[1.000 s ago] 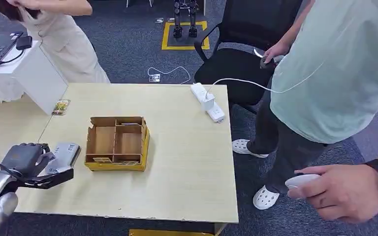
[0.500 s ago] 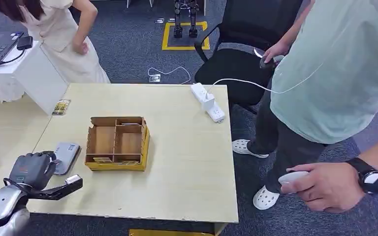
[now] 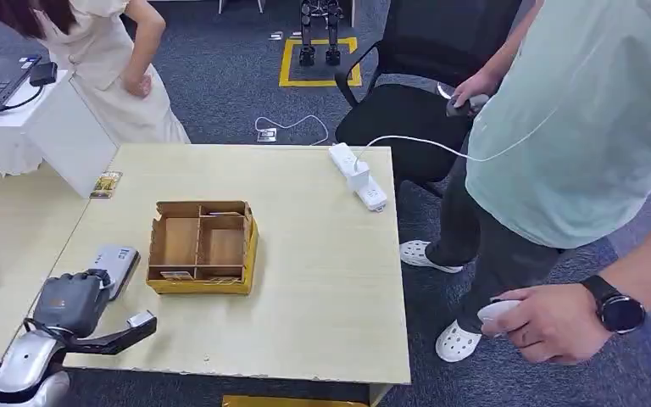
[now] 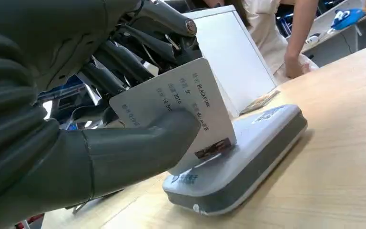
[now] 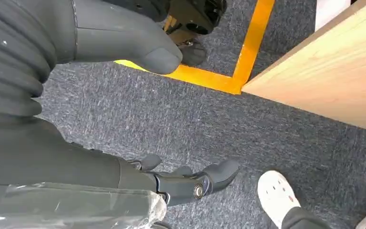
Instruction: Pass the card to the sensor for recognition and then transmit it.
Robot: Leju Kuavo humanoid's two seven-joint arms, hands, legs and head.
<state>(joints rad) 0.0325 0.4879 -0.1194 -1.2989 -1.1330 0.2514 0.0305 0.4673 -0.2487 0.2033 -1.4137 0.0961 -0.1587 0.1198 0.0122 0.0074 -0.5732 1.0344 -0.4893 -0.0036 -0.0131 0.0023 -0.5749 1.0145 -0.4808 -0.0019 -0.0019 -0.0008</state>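
The surface (image 3: 322,280) carries the sensor (image 4: 248,148), a rigid grey pad. The left robot hand (image 3: 72,301) pinches the card (image 4: 181,105) just above it. The card is likely thin, stiff, light and slippery: grip its faces. The right robot hand (image 5: 124,43) hangs with fingers apart, holding nothing.

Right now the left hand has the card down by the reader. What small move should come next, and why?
Probably lift the card away from the sensor. The left hand pinches the card, whose lower edge seems to rest on the sensor's top. Whether it has registered cannot be told.
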